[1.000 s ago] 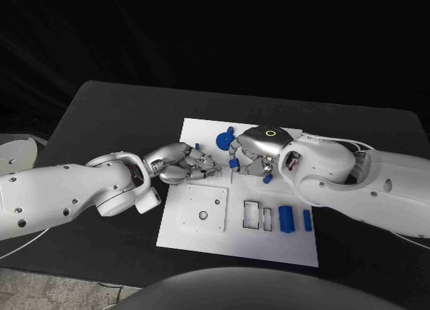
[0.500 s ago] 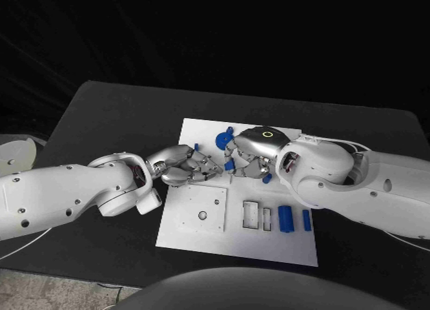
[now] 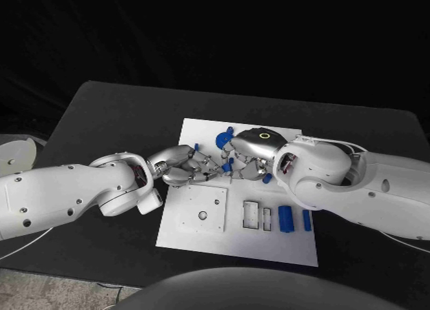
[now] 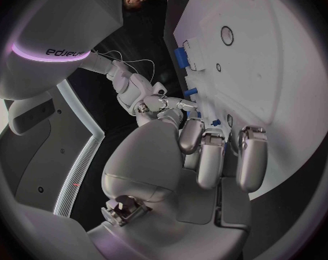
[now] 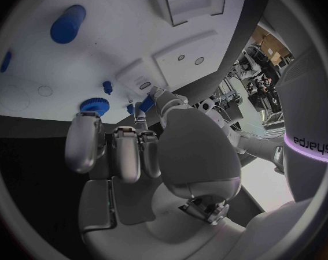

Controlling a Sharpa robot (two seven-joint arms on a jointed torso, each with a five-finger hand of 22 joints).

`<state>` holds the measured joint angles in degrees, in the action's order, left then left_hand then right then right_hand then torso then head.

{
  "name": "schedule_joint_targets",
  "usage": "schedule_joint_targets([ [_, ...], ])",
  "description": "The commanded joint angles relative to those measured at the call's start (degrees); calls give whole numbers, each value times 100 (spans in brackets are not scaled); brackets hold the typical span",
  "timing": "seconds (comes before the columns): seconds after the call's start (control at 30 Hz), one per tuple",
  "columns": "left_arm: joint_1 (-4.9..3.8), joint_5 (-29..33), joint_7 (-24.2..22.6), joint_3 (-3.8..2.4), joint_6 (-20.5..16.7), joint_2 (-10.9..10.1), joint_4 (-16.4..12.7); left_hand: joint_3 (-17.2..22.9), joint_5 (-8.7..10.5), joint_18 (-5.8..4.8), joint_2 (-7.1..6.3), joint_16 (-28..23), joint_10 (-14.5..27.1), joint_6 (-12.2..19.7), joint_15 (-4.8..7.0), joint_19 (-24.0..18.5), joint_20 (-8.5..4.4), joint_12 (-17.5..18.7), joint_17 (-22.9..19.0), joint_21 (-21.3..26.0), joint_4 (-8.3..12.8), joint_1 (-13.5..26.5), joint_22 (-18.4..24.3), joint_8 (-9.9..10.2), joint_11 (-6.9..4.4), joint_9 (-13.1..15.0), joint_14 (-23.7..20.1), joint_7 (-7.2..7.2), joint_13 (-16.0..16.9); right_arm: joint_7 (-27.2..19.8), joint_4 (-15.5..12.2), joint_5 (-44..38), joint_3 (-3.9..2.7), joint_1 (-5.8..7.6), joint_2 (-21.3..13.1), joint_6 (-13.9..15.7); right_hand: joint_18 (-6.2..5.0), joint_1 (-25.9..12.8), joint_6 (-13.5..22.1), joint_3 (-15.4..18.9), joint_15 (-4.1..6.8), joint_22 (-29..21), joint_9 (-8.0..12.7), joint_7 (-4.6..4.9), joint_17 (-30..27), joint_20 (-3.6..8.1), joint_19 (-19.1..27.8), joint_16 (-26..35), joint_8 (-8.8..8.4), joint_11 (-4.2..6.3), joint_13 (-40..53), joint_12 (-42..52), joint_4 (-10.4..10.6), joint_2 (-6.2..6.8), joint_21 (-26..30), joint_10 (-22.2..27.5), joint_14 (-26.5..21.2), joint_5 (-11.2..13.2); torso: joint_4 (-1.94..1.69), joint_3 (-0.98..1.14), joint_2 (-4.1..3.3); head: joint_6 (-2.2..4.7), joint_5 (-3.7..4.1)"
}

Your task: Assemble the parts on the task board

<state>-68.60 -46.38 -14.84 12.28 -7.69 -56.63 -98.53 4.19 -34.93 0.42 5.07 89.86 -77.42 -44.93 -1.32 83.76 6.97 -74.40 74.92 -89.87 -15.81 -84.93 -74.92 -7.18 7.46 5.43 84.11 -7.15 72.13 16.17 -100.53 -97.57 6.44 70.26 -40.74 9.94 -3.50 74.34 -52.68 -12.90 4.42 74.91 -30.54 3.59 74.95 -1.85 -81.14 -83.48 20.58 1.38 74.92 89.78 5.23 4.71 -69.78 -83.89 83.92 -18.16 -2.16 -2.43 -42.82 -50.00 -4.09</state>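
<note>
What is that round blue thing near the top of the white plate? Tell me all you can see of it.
The blue gear is a small flat disc with a toothed rim, plastic by its look. It lies flat near the far edge of the task board, just beyond both hands. In the right wrist view it sits beside a small blue peg. Nothing plainly touches it.

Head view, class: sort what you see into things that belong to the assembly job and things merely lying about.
Belonging to the job:
task board
blue gear
two blue blocks
left hand
right hand

Merely lying about:
black table
</note>
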Motion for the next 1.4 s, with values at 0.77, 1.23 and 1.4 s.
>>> schedule_joint_targets([
  [0.77, 32, -30, 53, 0, 154, 71, 94, 140, -18, -42, -3, 14, -1258, 2, 52, 624, 17, -1560, 1508, -13, 18, -82, -1508, 18, -442, 12, 589, -39, 1787, -227, -80, 126, -1, -11, -9, 10, -111, -27, -35, -10, 16, 708, -23, -7, 877, 6, 34, 19, 2, -10, 1508, 22, -32, -6, 22, -611, 363, 38, 2, 3, -1, 0, -8],
  [1.23, 35, -31, 73, 0, 173, 91, 131, 203, -14, -42, -7, 14, -1258, -11, 44, 624, 22, -1560, 1508, -13, 25, -95, -1508, 14, -433, 20, 589, -48, 1787, -224, -40, 174, -1, -15, -5, -43, -114, -19, -55, -19, 9, 702, -34, -5, 866, 1, 41, 32, 11, -19, 1508, 22, -39, -16, 43, -611, 358, 42, -2, 2, 2, 0, -13],
  [1.4, 37, -31, 77, 0, 172, 88, 139, 209, -13, -42, -8, 14, -1258, -11, 43, 624, 23, -1560, 1508, -13, 26, -96, -1508, 15, -433, 20, 589, -49, 1787, -221, 12, 189, -1, -18, 5, -66, -117, -16, -63, -22, 6, 698, -39, -5, 861, -1, 46, 37, 14, -21, 1508, 22, -41, -20, 56, -611, 356, 43, 5, -1, 2, 0, -9],
])
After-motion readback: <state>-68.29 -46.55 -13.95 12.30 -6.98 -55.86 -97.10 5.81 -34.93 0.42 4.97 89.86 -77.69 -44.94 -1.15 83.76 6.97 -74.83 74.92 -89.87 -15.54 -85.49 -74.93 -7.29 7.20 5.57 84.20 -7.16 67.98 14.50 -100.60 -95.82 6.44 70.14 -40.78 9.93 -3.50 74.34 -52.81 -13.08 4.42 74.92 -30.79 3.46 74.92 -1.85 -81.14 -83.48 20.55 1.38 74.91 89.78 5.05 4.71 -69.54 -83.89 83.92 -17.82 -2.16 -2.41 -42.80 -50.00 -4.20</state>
